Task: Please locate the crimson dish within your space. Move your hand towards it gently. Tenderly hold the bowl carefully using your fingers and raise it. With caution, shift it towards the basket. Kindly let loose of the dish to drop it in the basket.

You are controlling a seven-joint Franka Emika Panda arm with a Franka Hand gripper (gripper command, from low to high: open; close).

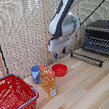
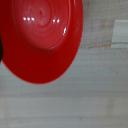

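The crimson dish [image 1: 59, 69] is a small round red bowl standing on the wooden table [image 1: 91, 87], beside the blue cup [image 1: 36, 72]. In the wrist view the bowl [image 2: 42, 37] fills much of the picture from above. My gripper [image 1: 58, 53] hangs above the bowl, clear of it, with nothing in it; its jaws stand open. The basket [image 1: 14, 97], a large red mesh one with a blue rim, stands at the exterior view's left, near the table's front.
A yellow-orange carton [image 1: 48, 81] stands between the bowl and the basket. A toaster oven [image 1: 101, 37] with its rack pulled out [image 1: 86, 57] sits at the exterior view's right. A slatted screen [image 1: 21, 30] closes off the back.
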